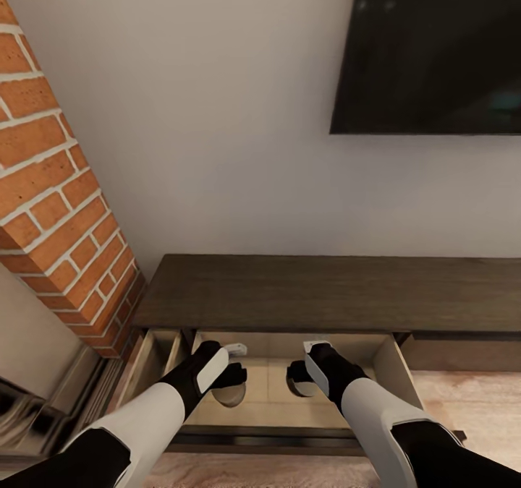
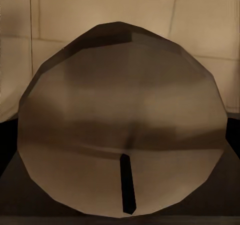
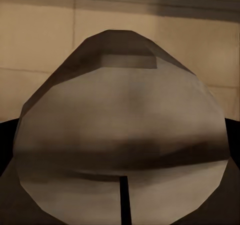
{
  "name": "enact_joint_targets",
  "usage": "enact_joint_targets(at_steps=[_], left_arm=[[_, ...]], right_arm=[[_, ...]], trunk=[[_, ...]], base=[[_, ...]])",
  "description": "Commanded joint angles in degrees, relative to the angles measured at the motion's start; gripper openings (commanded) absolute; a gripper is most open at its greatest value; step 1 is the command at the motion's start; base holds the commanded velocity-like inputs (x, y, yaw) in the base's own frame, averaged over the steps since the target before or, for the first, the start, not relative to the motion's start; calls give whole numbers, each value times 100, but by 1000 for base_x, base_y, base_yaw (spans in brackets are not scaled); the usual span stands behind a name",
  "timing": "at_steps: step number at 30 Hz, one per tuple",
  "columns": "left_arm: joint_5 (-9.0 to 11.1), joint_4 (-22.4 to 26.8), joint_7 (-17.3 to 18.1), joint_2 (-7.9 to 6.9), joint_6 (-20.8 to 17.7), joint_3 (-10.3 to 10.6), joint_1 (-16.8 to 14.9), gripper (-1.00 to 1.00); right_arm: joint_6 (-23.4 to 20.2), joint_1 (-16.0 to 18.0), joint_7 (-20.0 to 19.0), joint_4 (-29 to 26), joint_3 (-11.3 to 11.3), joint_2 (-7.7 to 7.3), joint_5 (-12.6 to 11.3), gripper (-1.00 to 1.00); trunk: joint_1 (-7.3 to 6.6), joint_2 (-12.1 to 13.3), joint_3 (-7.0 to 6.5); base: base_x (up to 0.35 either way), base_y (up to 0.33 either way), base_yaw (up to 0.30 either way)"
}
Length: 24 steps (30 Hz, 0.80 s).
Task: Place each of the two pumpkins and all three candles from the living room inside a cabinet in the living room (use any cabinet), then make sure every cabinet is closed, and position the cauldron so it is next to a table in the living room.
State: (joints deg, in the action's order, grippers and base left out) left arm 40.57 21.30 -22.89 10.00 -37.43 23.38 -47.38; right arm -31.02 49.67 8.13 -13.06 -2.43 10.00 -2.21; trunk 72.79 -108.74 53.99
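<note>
Both candles point(image 1: 230, 394) half hidden behind each hand point(image 1: 235, 372), fingers unseen; television point(image 1: 434, 47) edge-cropped.

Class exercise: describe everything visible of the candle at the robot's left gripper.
The candle is a stubby, faceted grey-olive cylinder with a thin dark wick. It sits at the left gripper, over the pale wood interior of the cabinet's open drawer. In the head view the gripper largely hides it, so a firm grip cannot be confirmed.
</note>
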Motion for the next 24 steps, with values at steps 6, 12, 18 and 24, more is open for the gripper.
enact_joint_targets(at_steps=[6,12,18,24], left_arm=[[14,132,17,0,39,313,1,-100],[41,187,21,0,38,410,1,-100],[51,190,23,0,34,421,1,-100],[48,192,99,0,114,425,0,-100]], right_arm=[[-15,1,-4,4,-9,0,-51,-100],[-18,13,-4,-1,-11,0,-65,-100],[-18,16,-14,-3,-8,0,-76,-100],[-20,10,-29,-3,-4,0,-78,-100]], trunk=[[0,0,56],[0,0,112],[0,0,168],[0,0,224]], base=[[0,0,0],[0,0,0],[0,0,0],[0,0,0]])
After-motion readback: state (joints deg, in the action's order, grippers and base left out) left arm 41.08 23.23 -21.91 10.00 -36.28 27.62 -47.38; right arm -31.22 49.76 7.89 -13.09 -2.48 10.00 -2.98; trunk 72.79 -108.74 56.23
